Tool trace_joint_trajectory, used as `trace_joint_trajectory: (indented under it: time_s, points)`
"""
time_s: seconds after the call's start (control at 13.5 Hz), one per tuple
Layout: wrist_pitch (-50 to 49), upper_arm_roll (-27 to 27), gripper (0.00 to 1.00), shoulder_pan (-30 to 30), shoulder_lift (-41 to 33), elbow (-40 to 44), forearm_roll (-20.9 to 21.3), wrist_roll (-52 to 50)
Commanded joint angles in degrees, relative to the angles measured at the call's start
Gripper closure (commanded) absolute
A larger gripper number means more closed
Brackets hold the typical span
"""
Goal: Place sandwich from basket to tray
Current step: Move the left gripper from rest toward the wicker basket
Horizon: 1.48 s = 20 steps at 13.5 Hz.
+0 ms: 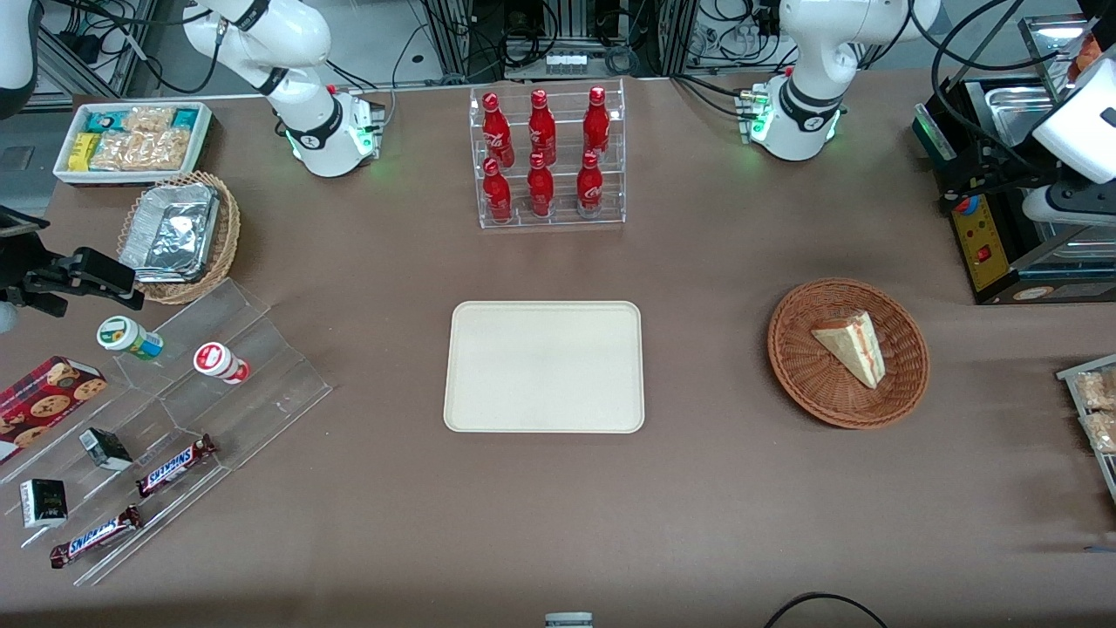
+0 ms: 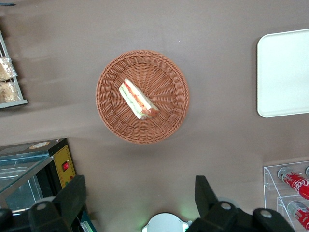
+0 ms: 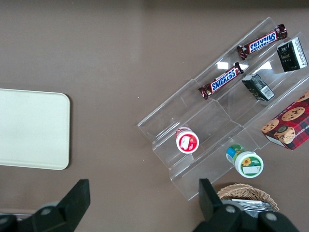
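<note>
1. The working arm is raised high at its own end of the tabletop (image 1: pixel 697 523), wrist camera looking straight down. Its gripper (image 2: pixel 140 203) hangs well above the surface; the two fingers (image 2: pixel 72 198) are spread wide with nothing between them.
2. One sandwich (image 1: pixel 853 347) lies in the basket (image 1: pixel 798 375), on the woven floor slightly off centre. Its long axis runs diagonally: the narrow tip points toward the front camera, the broad end toward the tray. The cut edge, with orange-red and green layers, faces up.
3. One basket sits beside the tray, apart from it, brown surface between them.
4. One cream tray lies flat mid-table, nothing on it.
5. Six red bottles (image 1: pixel 541 153) stand in a clear rack (image 1: pixel 479 157), farther from the front camera than the tray.
6. Two Snickers bars (image 1: pixel 174 465) lie on a clear stepped stand (image 1: pixel 261 384) toward the parked arm's end.
</note>
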Motion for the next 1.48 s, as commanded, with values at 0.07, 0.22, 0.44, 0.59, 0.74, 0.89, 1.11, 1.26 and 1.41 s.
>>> trace_joint_trajectory:
  time_s: [0.07,0.22,0.44,0.59,0.74,0.89,1.11,1.26,1.41]
  points:
    - [-0.6,-0.1,0.00,0.3,0.6,1.4,0.6,-1.0]
    - [-0.7,-0.1,0.00,2.8,1.8,1.0,0.5,-1.4]
    - [1.0,-0.1,0.00,6.7,8.5,0.0,0.6,-6.0]
    - [5.1,-0.1,0.00,7.9,10.5,-2.7,-0.3,-10.9]
    - [8.8,-0.1,0.00,8.1,11.4,-4.7,-0.3,-17.4]
    - [13.2,-0.1,0.00,8.1,11.5,-7.7,-0.4,-27.5]
    - [18.9,-0.1,0.00,7.4,11.5,-12.7,-0.2,-39.4]
    - [25.5,-0.2,0.00,6.9,11.5,-18.4,-0.2,-43.8]
    - [34.6,-0.2,0.00,6.1,11.1,-25.6,0.2,-48.4]
